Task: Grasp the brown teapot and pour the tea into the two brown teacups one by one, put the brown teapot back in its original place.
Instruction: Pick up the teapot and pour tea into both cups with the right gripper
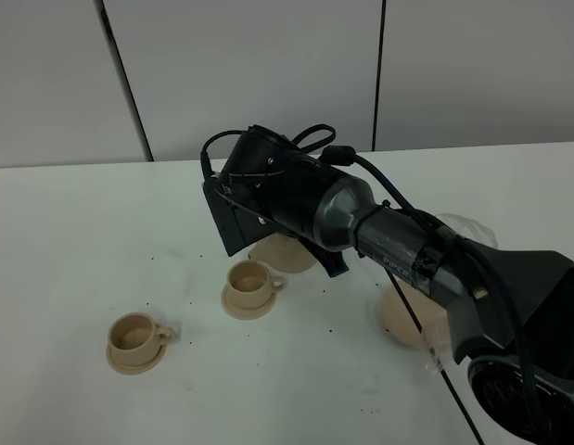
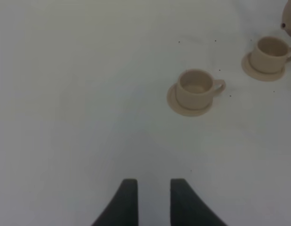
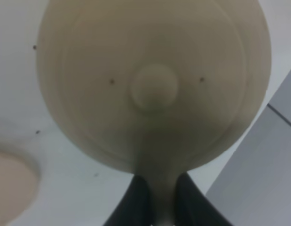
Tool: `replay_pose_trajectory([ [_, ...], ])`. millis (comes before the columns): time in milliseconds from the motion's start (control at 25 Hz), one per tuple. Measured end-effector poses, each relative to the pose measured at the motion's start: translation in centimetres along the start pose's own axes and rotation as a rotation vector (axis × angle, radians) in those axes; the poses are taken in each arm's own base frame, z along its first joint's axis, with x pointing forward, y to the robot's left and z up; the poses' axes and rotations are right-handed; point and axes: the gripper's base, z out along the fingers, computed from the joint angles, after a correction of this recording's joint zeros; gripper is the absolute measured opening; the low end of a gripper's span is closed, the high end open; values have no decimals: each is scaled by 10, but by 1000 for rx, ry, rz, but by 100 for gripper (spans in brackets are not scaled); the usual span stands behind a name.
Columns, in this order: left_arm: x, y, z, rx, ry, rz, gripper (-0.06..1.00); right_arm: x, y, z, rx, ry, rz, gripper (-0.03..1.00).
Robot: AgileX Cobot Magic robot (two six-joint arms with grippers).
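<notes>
The brown teapot (image 3: 154, 84) fills the right wrist view, lid knob facing the camera. My right gripper (image 3: 158, 202) is shut on its handle. In the high view the right arm reaches across the middle and its wrist hides most of the teapot (image 1: 285, 252), which hangs just behind the nearer teacup (image 1: 250, 282). The second teacup (image 1: 135, 336) stands further left, and each cup sits on its saucer. The round plate (image 1: 404, 317) lies to the right, partly behind the arm. My left gripper (image 2: 153, 200) hovers open over bare table, well short of both teacups (image 2: 194, 88) (image 2: 271, 52).
White table with tiny dark specks. A grey panelled wall (image 1: 268, 65) stands along the far edge. The right arm's body and cables (image 1: 435, 260) cover the table's right half in the high view.
</notes>
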Motion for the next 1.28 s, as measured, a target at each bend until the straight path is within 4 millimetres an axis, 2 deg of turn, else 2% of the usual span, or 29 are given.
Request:
replay_pose_trajectory([
  [240,0,0,0,0,0,0,24,-7,1,-5,13,-1,-75,9],
  [1000,0,0,0,0,0,0,24,-6,-7,-6,102,35,-154,9],
  [1280,0,0,0,0,0,0,24,-11,-4,4,99,54,-181,9],
])
